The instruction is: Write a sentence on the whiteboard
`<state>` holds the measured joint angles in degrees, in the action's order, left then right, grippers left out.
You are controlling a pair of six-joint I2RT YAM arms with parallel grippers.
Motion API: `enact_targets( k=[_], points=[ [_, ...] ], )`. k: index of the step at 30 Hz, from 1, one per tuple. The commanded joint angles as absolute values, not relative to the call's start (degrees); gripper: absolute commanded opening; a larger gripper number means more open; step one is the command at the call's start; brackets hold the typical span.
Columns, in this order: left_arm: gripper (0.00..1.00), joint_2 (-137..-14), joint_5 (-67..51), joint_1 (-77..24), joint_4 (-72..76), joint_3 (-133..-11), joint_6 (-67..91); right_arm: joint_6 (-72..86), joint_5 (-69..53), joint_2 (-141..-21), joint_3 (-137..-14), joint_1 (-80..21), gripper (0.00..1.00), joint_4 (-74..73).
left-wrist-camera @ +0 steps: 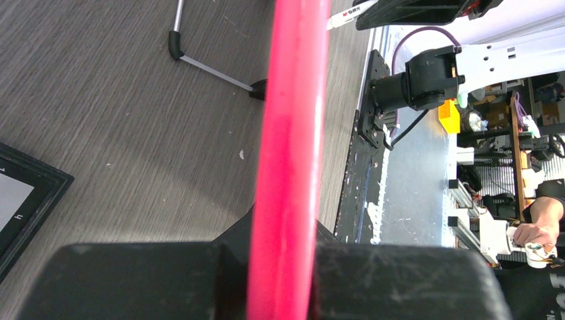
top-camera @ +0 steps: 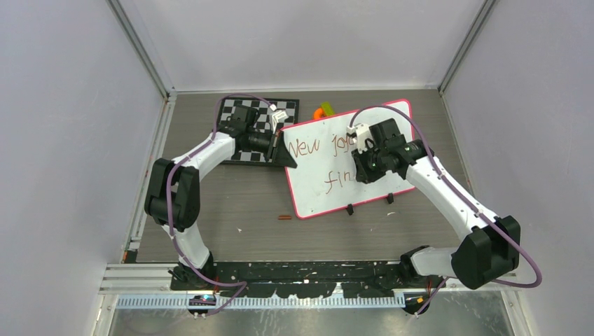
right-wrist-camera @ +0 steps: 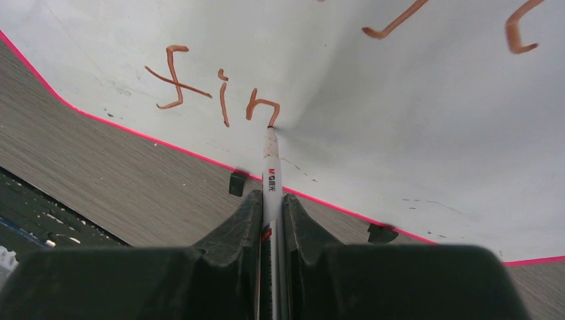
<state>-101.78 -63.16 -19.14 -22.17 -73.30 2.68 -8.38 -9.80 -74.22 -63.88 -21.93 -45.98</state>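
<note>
The whiteboard (top-camera: 329,175) lies tilted on the table, white with a red-pink rim and two black clips on its near edge. The sentence (top-camera: 308,148) reads "New jo…" above and "fin" (right-wrist-camera: 213,90) below, in reddish-brown. My right gripper (right-wrist-camera: 272,200) is shut on a white marker (right-wrist-camera: 270,173) whose tip touches the board at the end of the "n". My left gripper (top-camera: 284,148) is shut on the whiteboard's left rim (left-wrist-camera: 293,133), which runs between its fingers.
A black-and-white checkerboard (top-camera: 242,115) lies at the back left under the left arm. An orange and green object (top-camera: 324,110) sits behind the board. A small red-brown piece (top-camera: 284,218) lies on the table to the left of the board's near left corner.
</note>
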Motion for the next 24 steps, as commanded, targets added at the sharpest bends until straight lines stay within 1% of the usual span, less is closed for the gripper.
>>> enact_targets(
  k=[1,9,14,24],
  points=[
    [0.00,-102.0,-57.0,-18.9,-22.9,-75.2,3.3,-8.2,-9.2,-72.9,-62.6,-21.6,0.00,-44.0],
    [0.00,-102.0,-57.0,-18.9,-22.9,-75.0,3.5,-8.5,-10.3,-70.4,-67.1,-21.6,0.00,-47.4],
    [0.00,-102.0,-57.2,-18.9,-22.9,-75.0,3.5,-9.2,-9.5,-68.6,-67.5,-20.9,0.00,-48.7],
    [0.00,-102.2,-57.2,-19.0,-22.8,-75.2,3.6,-10.7,-6.5,-71.9,-67.5,-19.6,0.00,-48.4]
  ],
)
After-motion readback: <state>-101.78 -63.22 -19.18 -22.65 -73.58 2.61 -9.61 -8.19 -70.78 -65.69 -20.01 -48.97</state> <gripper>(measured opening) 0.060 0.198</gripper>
